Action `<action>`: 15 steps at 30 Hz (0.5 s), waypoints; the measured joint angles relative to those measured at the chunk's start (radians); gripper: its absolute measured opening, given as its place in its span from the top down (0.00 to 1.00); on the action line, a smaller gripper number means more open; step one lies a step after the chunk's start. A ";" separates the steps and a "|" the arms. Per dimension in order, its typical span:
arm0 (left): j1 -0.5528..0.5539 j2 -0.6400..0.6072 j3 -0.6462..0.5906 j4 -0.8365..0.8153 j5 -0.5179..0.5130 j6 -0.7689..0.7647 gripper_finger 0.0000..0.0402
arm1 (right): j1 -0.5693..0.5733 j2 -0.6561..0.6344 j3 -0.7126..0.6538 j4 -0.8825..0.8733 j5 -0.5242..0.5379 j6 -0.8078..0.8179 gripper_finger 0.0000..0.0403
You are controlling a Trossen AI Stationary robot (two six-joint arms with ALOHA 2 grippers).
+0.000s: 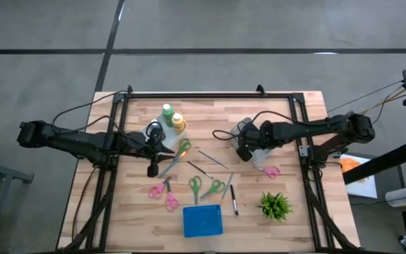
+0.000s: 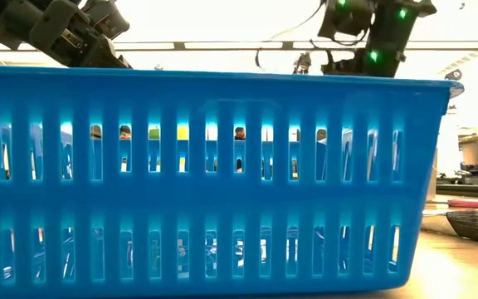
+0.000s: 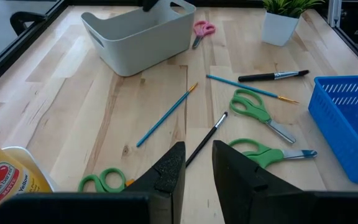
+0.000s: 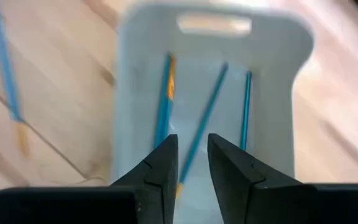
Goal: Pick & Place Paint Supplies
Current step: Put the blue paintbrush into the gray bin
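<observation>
Now, with your right gripper (image 4: 191, 163) hanging narrowly parted and empty above the pale grey plastic bin (image 4: 135, 99) holding four blue-handled brushes (image 4: 163, 102), lift straight up before swinging toward the next brush.

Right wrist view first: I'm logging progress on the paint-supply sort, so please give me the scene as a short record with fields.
white bin: under the right gripper, four blue-handled brushes inside
right gripper: above the bin, jaws slightly apart, nothing between them
left gripper: over the table, jaws slightly apart, empty
brushes still on table: two blue, two dark
bottles: standing near the left gripper
blue basket: at the table's front edge
</observation>
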 joint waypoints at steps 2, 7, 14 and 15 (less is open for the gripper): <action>0.000 0.000 0.000 0.000 0.000 0.000 0.80 | 0.001 -0.017 0.027 0.004 0.000 -0.026 0.79; 0.000 0.000 0.000 0.000 0.000 0.000 0.80 | 0.003 -0.014 0.093 0.054 -0.007 -0.101 0.79; 0.000 0.000 0.000 0.000 0.000 0.000 0.80 | 0.013 0.070 0.154 0.177 -0.057 -0.175 0.79; 0.000 0.000 0.000 0.000 0.000 0.000 0.80 | 0.016 0.090 0.163 0.185 -0.069 -0.182 0.79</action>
